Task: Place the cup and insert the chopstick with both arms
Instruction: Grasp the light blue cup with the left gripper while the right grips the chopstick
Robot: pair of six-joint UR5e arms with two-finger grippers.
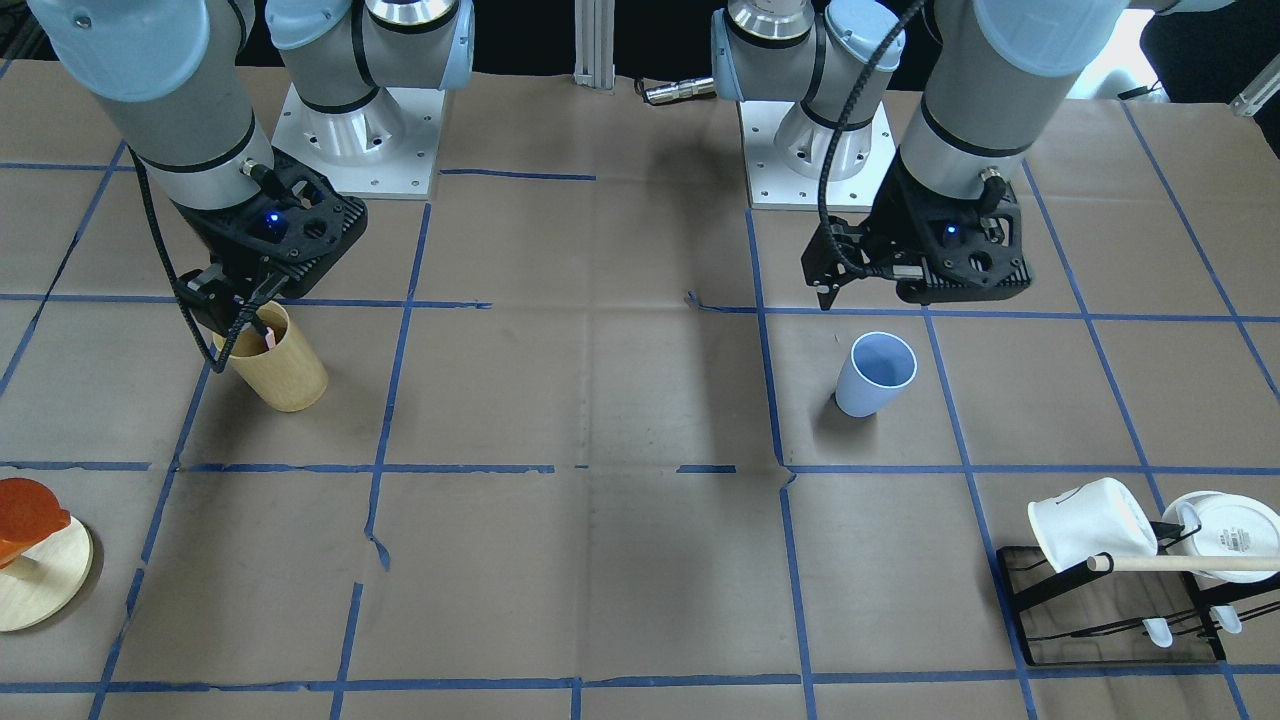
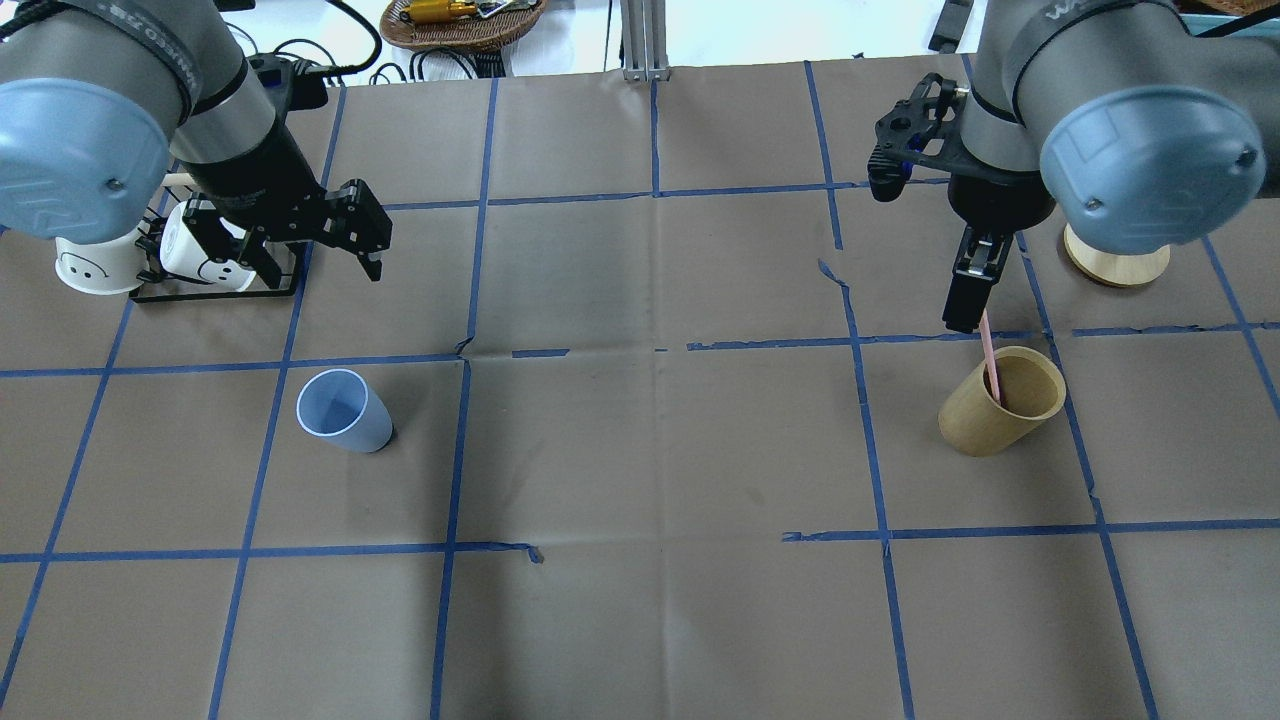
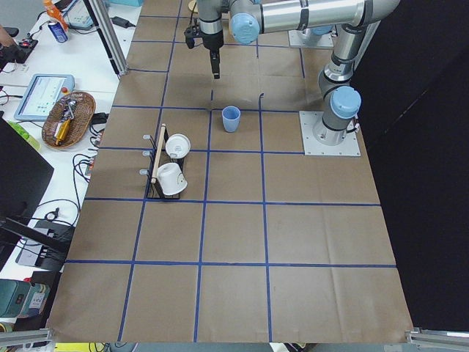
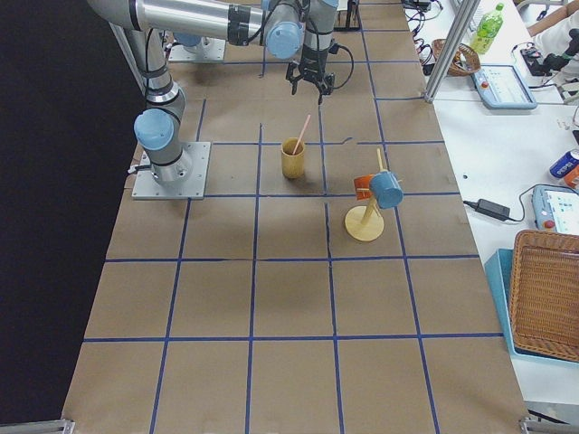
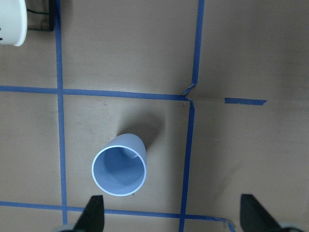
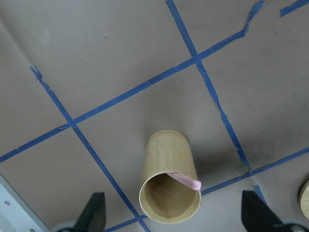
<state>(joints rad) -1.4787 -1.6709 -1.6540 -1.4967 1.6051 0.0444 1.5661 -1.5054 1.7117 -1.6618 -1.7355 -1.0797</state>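
The pale blue plastic cup stood upright below the left gripper, fingers wide. At its 3 o'clock, a pink chopstick leaned inside the bamboo cylinder holder; the right gripper gaped wide. A black wire rack sat at 11 o'clock.

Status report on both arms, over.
Left end effector open, clear of upright blue cup. Right end effector open; pink chopstick leaning in bamboo holder. No obstruction nearby.

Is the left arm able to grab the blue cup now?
Probably yes. The left gripper is open above the cup, which stands alone and upright; nothing lies between them.
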